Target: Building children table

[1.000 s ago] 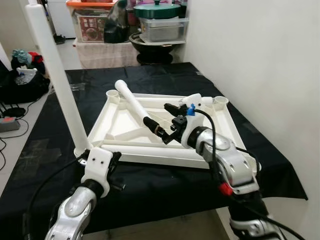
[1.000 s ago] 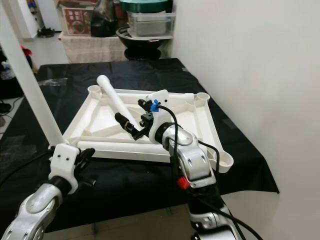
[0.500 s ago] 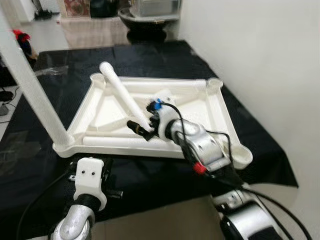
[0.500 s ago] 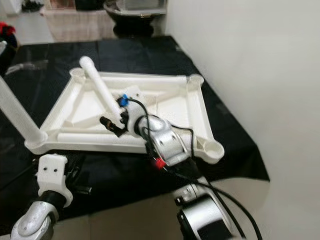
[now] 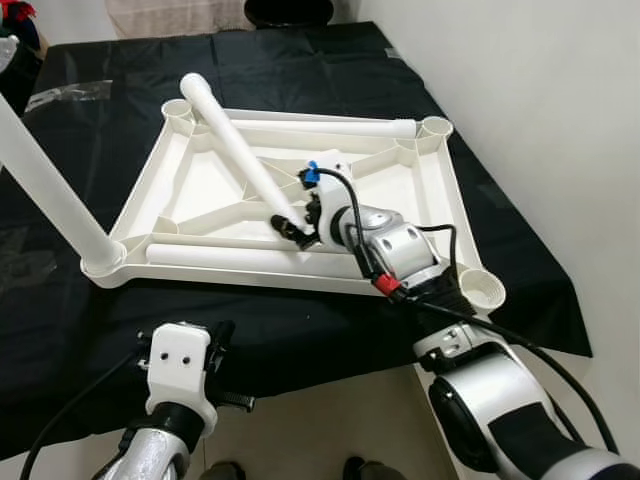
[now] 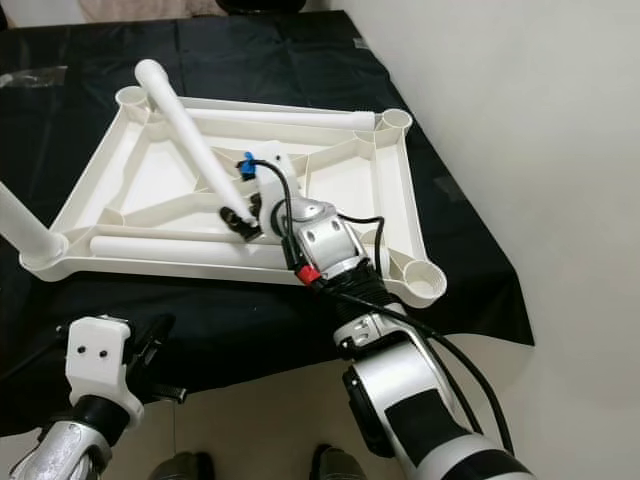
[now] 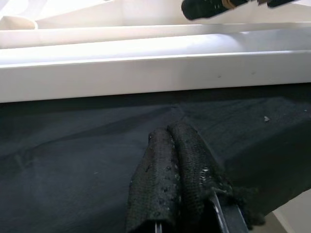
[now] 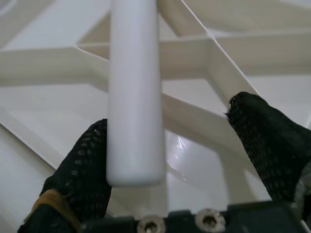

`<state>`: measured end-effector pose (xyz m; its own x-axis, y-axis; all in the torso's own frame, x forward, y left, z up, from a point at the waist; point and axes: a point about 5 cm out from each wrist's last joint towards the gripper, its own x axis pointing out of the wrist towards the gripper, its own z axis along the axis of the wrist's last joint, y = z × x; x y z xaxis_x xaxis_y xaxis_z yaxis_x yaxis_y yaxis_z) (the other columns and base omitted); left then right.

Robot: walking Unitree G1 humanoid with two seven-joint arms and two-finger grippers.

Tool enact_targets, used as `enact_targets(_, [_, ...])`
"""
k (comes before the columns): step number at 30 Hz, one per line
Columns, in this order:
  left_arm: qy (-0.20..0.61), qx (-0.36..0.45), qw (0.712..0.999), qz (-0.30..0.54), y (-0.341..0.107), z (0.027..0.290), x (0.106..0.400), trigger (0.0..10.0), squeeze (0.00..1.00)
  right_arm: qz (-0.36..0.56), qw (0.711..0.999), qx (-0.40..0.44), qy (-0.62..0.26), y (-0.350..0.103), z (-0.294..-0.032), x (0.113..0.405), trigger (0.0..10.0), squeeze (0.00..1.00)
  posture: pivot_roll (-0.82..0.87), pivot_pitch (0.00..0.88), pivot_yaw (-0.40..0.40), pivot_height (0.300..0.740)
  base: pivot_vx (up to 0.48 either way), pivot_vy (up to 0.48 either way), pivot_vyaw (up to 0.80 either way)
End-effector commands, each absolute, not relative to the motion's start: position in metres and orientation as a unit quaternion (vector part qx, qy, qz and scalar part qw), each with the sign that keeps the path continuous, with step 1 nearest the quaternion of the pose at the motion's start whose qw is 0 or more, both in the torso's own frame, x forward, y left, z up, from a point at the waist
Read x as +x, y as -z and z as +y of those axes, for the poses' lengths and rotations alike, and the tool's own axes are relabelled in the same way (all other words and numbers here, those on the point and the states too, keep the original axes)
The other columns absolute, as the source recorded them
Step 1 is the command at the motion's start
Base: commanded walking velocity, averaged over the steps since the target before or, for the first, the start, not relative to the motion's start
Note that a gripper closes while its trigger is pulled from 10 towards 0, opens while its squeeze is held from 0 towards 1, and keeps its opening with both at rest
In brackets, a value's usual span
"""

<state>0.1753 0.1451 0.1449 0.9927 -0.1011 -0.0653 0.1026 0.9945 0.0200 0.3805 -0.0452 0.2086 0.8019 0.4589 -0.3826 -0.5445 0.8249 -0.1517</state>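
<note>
Black-clothed bench [image 5: 300, 60]: right gripper [image 5: 293, 226] jaws spread around loose leg [image 5: 240, 155] on tabletop [image 5: 440, 200], next clamp; left gripper [image 7: 177, 170] pinched empty.

a worktop [image 5: 300, 340] under a black cloth [image 5: 90, 290] carries an upturned white tabletop [image 5: 200, 185], skewed so its near left corner points toward 8 o'clock. a clear plastic scrap [image 5: 60, 93] lies at 10 o'clock.

The upturned white plastic tabletop [image 5: 437, 196] has a smooth, slightly glossy finish, as does the round white plastic leg tube [image 8: 134, 87]. The black cloth table cover [image 7: 73, 160] is matt and creased. The right gripper's fingers [image 8: 80, 170] wear a rough black knit fabric.
</note>
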Motion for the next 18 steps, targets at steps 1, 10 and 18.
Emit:
enact_targets(1, [0.051,0.006,0.998,0.042,-0.144,0.143,0.172,10.0,0.00,0.185,0.942,-0.120,-0.252,-0.207,-0.049,0.382,1.5,0.00,0.02,0.243,-0.091,0.740,0.000,0.000,0.00])
enact_targets(10, [0.048,0.000,0.998,0.039,-0.148,0.138,0.171,10.0,0.00,0.178,0.949,-0.109,-0.237,-0.220,-0.054,0.392,0.0,0.00,0.01,0.240,-0.106,0.740,0.000,0.000,0.00])
enact_targets(18, [0.045,-0.004,0.998,0.038,-0.152,0.135,0.169,10.0,0.00,0.123,0.961,-0.133,-0.211,-0.249,-0.065,0.409,0.0,0.00,0.01,0.249,-0.121,0.740,0.000,0.000,0.00])
